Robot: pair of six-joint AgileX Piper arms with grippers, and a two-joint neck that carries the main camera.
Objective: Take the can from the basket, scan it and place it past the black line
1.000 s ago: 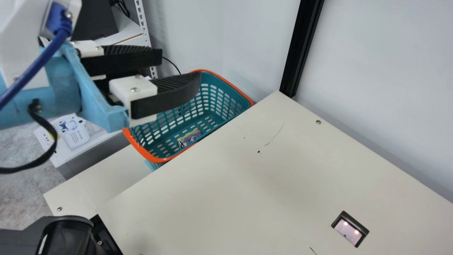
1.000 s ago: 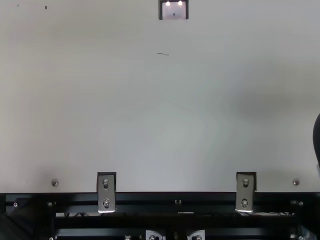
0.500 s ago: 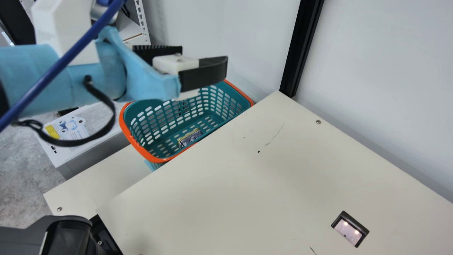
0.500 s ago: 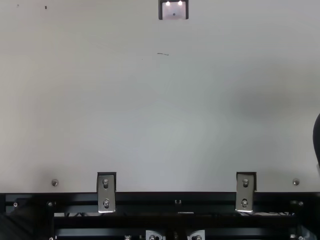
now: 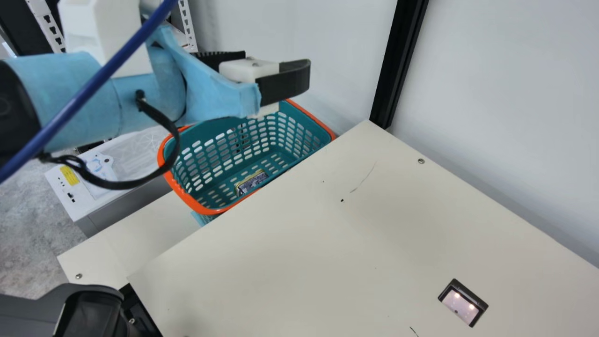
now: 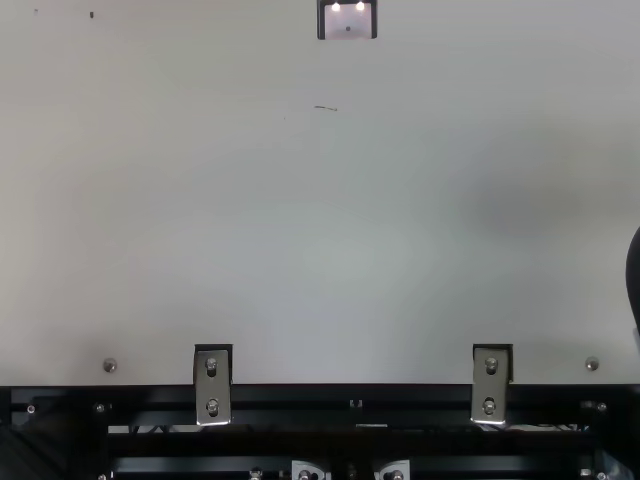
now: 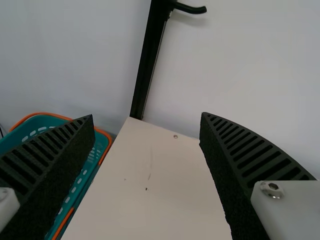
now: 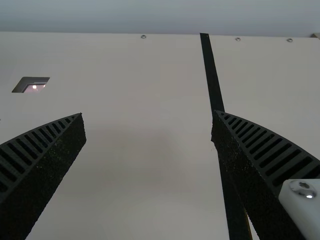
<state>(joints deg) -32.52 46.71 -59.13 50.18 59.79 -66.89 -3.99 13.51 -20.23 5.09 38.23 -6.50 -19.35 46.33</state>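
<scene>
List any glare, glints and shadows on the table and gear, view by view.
Main view: two bright spots glare in the scanner window; top view: the same pair, plus a soft, dim patch on the table toward the right; right wrist view: a small glint on a screw.

Bright, diffuse light spreads evenly across the cream table (image 5: 281, 262) and pale wall (image 5: 496, 117) in the main view, leaving a faint, soft-edged shadow mid-table. 2 bright spots shine in the scanner (image 5: 462, 306) set into the table, while the blue cable (image 5: 89, 89) close to the camera is slightly blurred. In the top view, a dusky patch darkens the table's right side, and glints mark the metal brackets (image 6: 213, 390). A hook (image 7: 190, 8) throws a soft shadow on the wall in the left wrist view; in the right wrist view, a screw (image 8: 303, 189) catches a highlight
</scene>
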